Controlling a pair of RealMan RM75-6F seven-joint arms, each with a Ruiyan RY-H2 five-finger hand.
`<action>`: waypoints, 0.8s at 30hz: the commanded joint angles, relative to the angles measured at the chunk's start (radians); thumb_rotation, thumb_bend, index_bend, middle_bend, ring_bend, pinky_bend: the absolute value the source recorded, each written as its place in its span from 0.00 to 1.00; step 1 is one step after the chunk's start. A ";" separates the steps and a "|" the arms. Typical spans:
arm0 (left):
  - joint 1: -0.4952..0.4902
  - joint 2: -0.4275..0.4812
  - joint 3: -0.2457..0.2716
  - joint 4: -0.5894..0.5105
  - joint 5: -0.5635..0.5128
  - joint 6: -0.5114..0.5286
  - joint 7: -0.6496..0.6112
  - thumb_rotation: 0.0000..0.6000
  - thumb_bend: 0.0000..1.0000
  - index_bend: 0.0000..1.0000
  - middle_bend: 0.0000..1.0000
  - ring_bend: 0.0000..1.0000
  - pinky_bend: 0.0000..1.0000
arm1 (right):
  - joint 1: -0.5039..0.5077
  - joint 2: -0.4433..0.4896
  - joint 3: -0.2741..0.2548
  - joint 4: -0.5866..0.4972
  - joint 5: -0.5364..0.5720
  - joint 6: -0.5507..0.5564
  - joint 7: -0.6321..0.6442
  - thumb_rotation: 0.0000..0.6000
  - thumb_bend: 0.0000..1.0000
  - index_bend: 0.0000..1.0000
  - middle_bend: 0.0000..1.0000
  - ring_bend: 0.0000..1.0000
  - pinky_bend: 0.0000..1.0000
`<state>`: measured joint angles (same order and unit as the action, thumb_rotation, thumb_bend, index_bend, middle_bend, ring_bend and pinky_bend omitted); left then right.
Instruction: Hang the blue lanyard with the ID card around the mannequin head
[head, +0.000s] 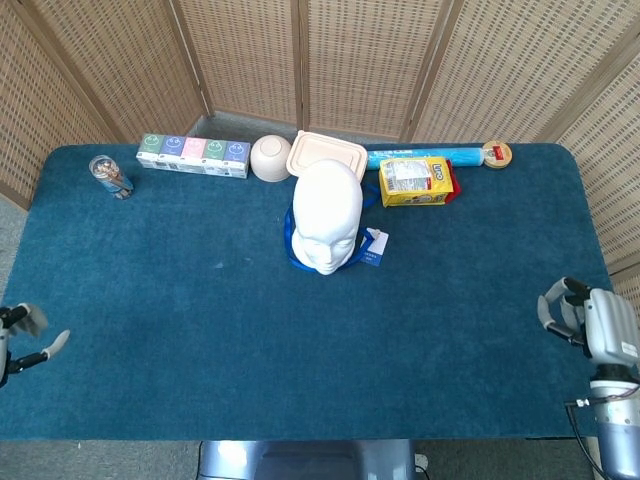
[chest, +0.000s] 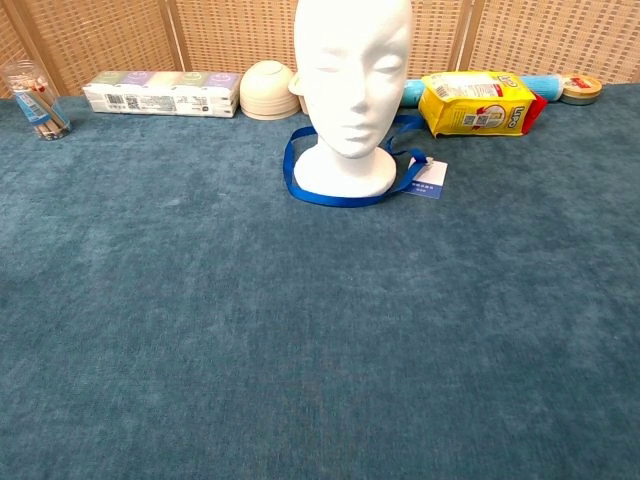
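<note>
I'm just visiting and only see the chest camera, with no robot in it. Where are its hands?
Observer: In the head view, the right hand is at the table's right edge, holding nothing.
Operator: And the other one?
Observer: The left hand barely shows at the picture's left border, off the table's near-left corner.
Operator: What's behind the mannequin head?
Observer: A lidded beige food container sits right behind the mannequin head, hidden from your view.
</note>
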<state>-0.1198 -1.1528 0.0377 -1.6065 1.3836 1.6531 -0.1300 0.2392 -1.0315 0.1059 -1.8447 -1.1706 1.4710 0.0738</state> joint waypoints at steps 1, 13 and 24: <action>0.035 0.011 0.017 0.010 0.013 0.012 -0.012 0.73 0.21 0.59 0.66 0.55 0.54 | -0.036 -0.012 -0.022 0.009 -0.029 0.035 -0.034 0.67 0.48 0.57 0.89 0.97 1.00; 0.133 0.026 0.038 0.024 0.052 0.054 -0.033 0.73 0.21 0.59 0.65 0.54 0.50 | -0.133 -0.013 -0.049 0.015 -0.097 0.141 -0.137 0.67 0.48 0.58 0.88 0.96 1.00; 0.161 0.057 0.024 -0.016 0.066 0.035 -0.021 0.74 0.21 0.59 0.65 0.53 0.48 | -0.162 0.002 -0.041 -0.011 -0.137 0.130 -0.128 0.68 0.48 0.58 0.88 0.96 1.00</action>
<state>0.0402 -1.0988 0.0642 -1.6193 1.4505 1.6923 -0.1528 0.0789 -1.0302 0.0632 -1.8545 -1.3064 1.6028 -0.0552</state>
